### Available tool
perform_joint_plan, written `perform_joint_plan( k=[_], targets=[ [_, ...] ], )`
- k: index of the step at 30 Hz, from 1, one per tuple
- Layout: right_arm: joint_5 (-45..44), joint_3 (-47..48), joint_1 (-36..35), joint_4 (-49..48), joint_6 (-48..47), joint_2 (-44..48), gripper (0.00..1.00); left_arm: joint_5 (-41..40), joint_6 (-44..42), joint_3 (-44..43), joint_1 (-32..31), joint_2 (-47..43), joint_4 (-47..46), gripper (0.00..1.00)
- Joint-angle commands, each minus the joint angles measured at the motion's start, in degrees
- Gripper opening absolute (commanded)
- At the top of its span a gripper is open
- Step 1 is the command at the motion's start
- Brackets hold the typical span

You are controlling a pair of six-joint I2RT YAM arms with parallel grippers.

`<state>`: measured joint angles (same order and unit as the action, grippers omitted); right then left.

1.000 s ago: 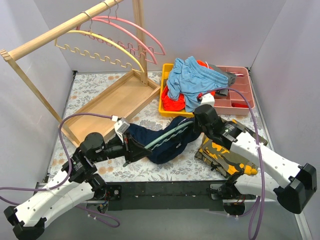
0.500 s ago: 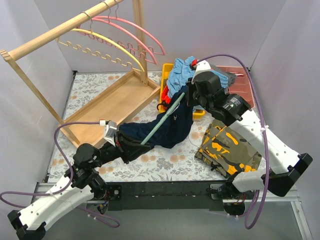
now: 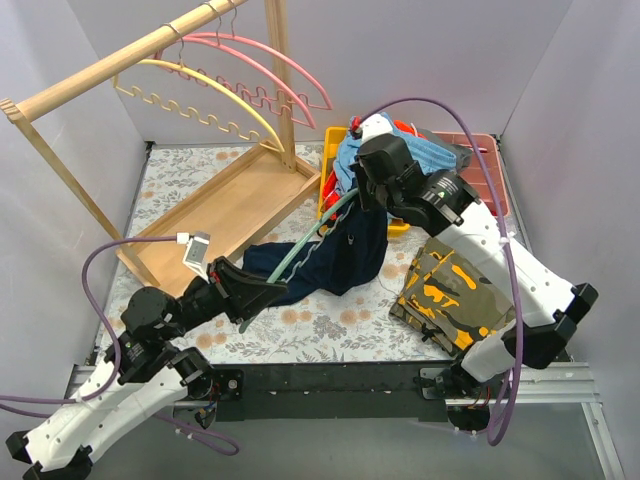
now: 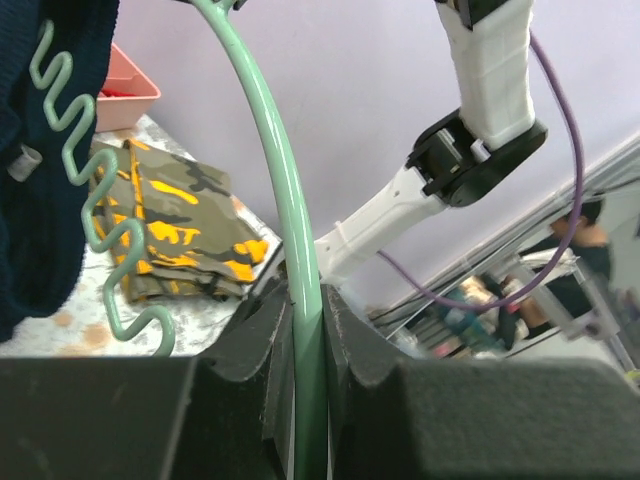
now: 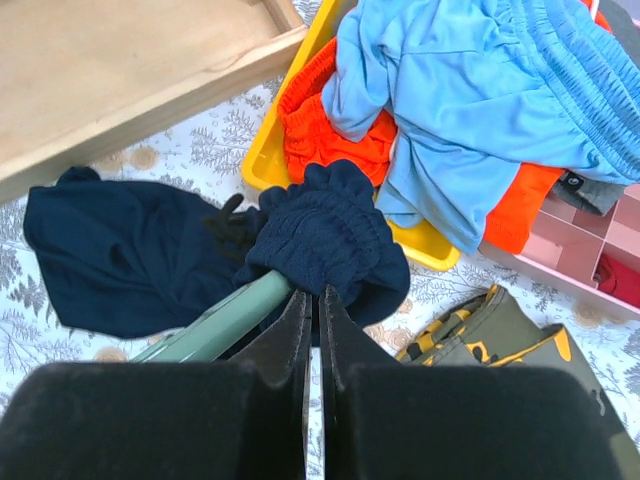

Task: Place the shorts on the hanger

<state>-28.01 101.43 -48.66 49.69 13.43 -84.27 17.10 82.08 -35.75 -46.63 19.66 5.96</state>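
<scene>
Though crumpled, clothes [image 5: 470, 90] in yellow bin [image 5: 258, 165]

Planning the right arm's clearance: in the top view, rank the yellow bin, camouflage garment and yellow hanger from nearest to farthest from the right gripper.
From the right gripper:
1. yellow bin, right beside it.
2. camouflage garment, front right.
3. yellow hanger, hanging at back left.

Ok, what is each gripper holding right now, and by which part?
Left gripper: the thin mint-green hanger, by its arched top bar near one end. Right gripper: the dark navy fabric shorts, by the bunched elastic waistband.
</scene>
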Motion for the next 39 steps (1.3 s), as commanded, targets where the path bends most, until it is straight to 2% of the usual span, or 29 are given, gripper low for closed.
perform_joint_plan(
  k=[1,4,8,12,16,19,21,22,25,27,28,31,34,35,36,39],
  targets=[
    [-3.9,10.6,-2.6,3.4,-3.0,-2.0,0.01,-5.0,9.4,5.4,0.0,-3.9,-5.0,0.0],
    [-4.4,17.4,-4.9,5.5,-4.2,-5.5,0.01,-6.1,12.7,10.9,0.0,-6.6,-11.4,0.0],
    [-5.1,24.0,-8.2,9.4,-4.5,-11.0,0.01,-7.8,13.9,13.7,0.0,-8.7,-17.4,0.0],
    [-0.2,22.7,-9.4,6.1,-3.6,-9.1,0.01,-9.9,10.7,17.5,0.0,-10.0,-24.7,0.0],
    [2.3,22.3,-9.6,5.2,-4.2,-8.0,0.01,-6.6,7.3,20.5,0.0,-6.5,-39.0,0.0],
    [3.3,20.8,-7.6,3.8,-5.0,-6.8,0.08,-4.9,5.9,23.1,0.0,-1.0,-48.6,0.0],
    [11.3,19.0,-4.3,2.3,-4.6,-5.4,0.13,-5.2,4.8,24.4,0.0,1.7,-52.7,0.0],
    [13.0,17.6,-4.1,0.0,-4.8,-4.6,0.2,-5.3,4.4,25.0,-0.1,4.2,-57.4,0.0],
    [14.0,13.7,-3.5,-1.2,-3.7,-1.9,0.37,-6.2,3.1,25.9,-0.1,7.7,-62.7,0.0],
    [14.9,11.4,-2.2,-1.3,-2.7,-0.2,0.42,-6.3,1.7,26.1,-0.1,9.0,-63.7,0.0],
    [15.0,10.6,-1.8,-1.4,-1.2,1.0,0.49,-6.3,1.3,26.4,-0.1,9.3,-64.9,0.0],
    [15.4,5.9,0.3,-2.6,1.8,4.4,0.61,-6.3,0.6,27.0,-0.1,10.9,-66.8,0.0],
    [15.3,0.2,5.8,-3.6,7.5,8.0,0.63,-5.5,0.3,27.7,-0.1,12.4,-68.4,0.0],
    [17.4,-1.4,10.8,-4.6,9.6,8.9,0.64,-5.2,0.3,28.0,-0.1,12.8,-68.4,0.0],
    [23.4,-3.1,13.7,-6.8,11.0,9.6,0.64,-4.9,0.1,28.0,-0.1,13.6,-68.5,0.0],
    [33.2,-6.8,21.7,-10.4,16.4,10.3,0.63,-3.3,-1.4,27.7,0.0,15.5,-67.9,0.0]
  ],
)
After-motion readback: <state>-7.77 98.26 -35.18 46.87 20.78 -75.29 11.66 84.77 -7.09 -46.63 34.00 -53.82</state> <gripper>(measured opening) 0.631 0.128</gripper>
